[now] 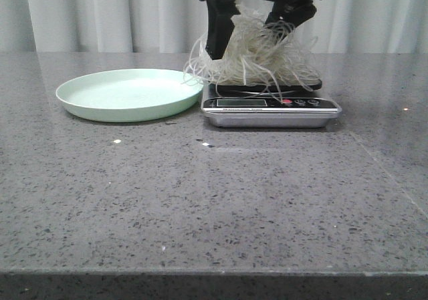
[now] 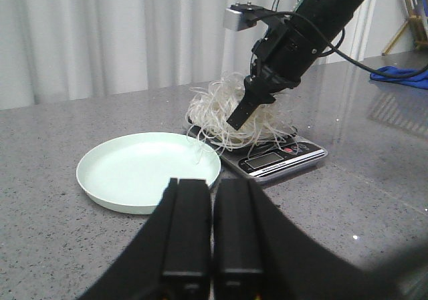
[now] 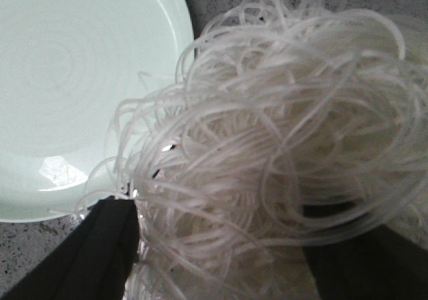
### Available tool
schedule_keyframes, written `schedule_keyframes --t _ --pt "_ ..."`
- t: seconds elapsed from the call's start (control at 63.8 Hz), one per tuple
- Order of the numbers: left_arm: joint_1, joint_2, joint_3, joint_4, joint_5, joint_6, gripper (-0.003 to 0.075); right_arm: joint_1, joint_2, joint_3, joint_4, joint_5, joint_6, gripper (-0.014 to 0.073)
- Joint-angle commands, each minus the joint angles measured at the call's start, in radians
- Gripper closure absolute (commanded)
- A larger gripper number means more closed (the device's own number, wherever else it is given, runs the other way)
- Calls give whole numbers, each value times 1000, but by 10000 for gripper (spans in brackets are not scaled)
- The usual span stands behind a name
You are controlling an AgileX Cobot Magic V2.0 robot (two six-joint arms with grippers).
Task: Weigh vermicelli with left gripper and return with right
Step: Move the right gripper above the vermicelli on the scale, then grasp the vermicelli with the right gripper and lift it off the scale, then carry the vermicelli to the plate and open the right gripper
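Observation:
The vermicelli [image 1: 254,56] is a fluffy tangle of whitish strands heaped on the platform of a kitchen scale [image 1: 271,106]. Some strands hang over the scale's left edge towards the empty mint-green plate [image 1: 127,93]. My right gripper [image 1: 251,46] comes down from above. Its jaws are wide open, one finger on each side of the tangle, which fills the right wrist view [image 3: 281,146]. My left gripper [image 2: 212,183] is shut and empty, raised and held back on the near side of the plate [image 2: 147,170]. It does not show in the front view.
The scale [image 2: 274,160] stands right beside the plate, its display facing the front. A grey speckled stone table [image 1: 214,200] runs to a white curtain at the back. A blue cloth [image 2: 401,76] lies far off on the right.

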Motion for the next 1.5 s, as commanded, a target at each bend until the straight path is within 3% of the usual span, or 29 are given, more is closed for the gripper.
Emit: schedule_keyframes --t 0.0,0.047,0.141,0.157,0.219,0.549,0.721,0.925,1.019,1.113,1.223,1.489 --pt "-1 11 -25 -8 -85 0 586 -5 22 -32 -7 63 0 46" --pt "-1 11 -25 -8 -85 0 586 -5 34 -40 -9 75 0 144" --pt "-1 11 -25 -8 -85 0 586 -5 39 -67 -10 81 0 463" --pt "-1 11 -25 -8 -85 0 586 -5 37 -73 -9 82 0 470" --pt "-1 11 -25 -8 -85 0 586 -3 31 -114 -9 94 0 411" --pt "-1 11 -25 -8 -85 0 586 72 14 -441 111 101 0 416" --pt "-1 11 -25 -8 -85 0 586 141 42 -454 121 -27 0 416" --pt "-1 11 -25 -8 -85 0 587 159 148 -454 129 -4 0 396" --pt "-1 11 -25 -8 -85 0 586 159 195 -454 168 35 0 309" --pt "-1 11 -25 -8 -85 0 587 160 208 -454 174 62 0 136" --pt "-1 11 -25 -8 -85 0 586 154 191 -466 174 81 0 -1" --pt "-1 11 -25 -8 -85 0 586 135 15 -433 103 96 0 -14"
